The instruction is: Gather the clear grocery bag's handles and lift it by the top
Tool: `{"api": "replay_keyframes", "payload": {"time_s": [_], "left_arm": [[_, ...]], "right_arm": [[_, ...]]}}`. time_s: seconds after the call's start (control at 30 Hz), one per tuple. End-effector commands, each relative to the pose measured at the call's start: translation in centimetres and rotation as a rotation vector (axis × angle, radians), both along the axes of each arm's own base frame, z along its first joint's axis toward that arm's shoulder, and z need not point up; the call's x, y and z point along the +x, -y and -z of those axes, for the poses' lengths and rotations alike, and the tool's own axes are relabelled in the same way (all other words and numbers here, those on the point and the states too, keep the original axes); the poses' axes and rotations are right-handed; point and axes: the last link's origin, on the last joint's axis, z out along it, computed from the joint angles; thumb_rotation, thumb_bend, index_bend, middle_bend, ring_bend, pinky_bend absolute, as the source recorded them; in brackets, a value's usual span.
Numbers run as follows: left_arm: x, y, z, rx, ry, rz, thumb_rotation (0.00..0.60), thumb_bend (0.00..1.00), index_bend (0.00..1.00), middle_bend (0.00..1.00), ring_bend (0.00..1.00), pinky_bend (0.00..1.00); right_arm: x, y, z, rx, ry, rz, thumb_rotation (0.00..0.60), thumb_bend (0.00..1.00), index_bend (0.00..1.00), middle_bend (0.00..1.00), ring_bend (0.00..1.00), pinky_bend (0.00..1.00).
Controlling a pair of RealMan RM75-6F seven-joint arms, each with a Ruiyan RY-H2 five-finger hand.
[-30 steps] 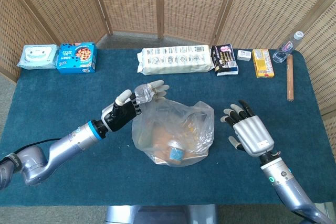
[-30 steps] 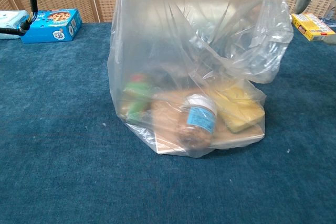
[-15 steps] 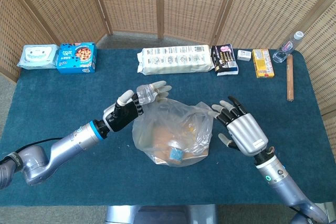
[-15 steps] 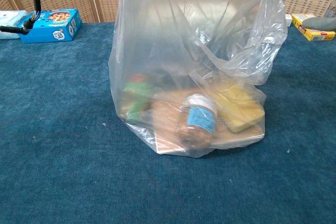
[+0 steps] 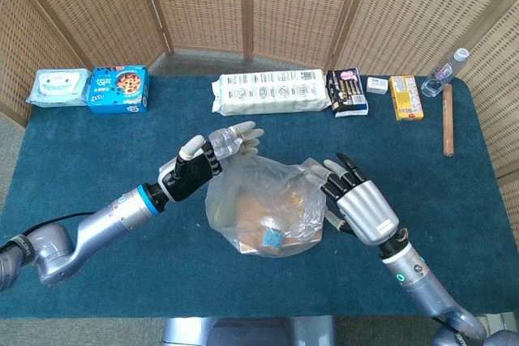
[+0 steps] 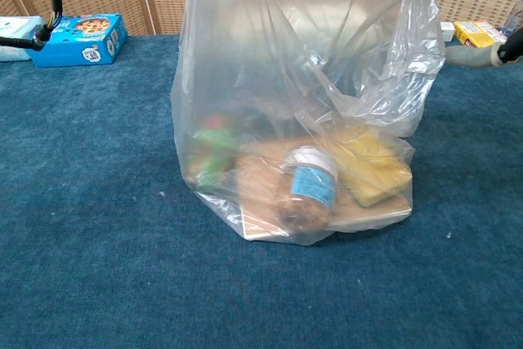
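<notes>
the clear bag [image 5: 263, 208] stands upright mid-table between both hands. the left hand [image 5: 195, 172] is open, the bunched left handle [image 5: 225, 143] looped around its fingers above the bag's top. the right hand [image 5: 357, 204] is spread, holding nothing, fingertips seemingly at the bag's right edge. the chest view shows groceries inside, barely any hand.

Silver arms, blue wrist rings, black-and-silver left hand [image 5: 199, 169] (pale fingertips)
</notes>
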Motion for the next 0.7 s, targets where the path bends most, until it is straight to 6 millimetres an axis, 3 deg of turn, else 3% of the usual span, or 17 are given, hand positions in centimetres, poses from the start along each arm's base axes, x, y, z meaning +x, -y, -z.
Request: {"api": "replay_keyframes", "payload": {"time_s": [0.03, 0.27, 0.7], "left_arm": [[0.0, 0.0, 0.0, -0.001, 0.0, -0.001, 0.0, 0.19, 0.0, 0.0, 0.0, 0.0], [0.1, -0.2, 0.1, -0.001, 0.002, -0.007, 0.0, 0.19, 0.0, 0.0, 0.0, 0.0], [-0.1, -0.5, 0.3, -0.005, -0.001, -0.025, 0.0, 0.19, 0.0, 0.0, 0.0, 0.0]], "right_arm": [[0.2, 0.1, 0.4, -0.016, 0.016, -0.025, 0.6, 0.29, 0.16, 0.17, 0.15, 0.06], [1.1, 0.2, 1.8, 0.018, 0.054, -0.082, 0.6, 0.27, 0.17, 0.15, 0.15, 0.07], [3.4, 1.2, 3.4, 0.065, 0.102, -0.122, 0.6, 0.29, 0.49, 0.28, 0.24, 0.12]]}}
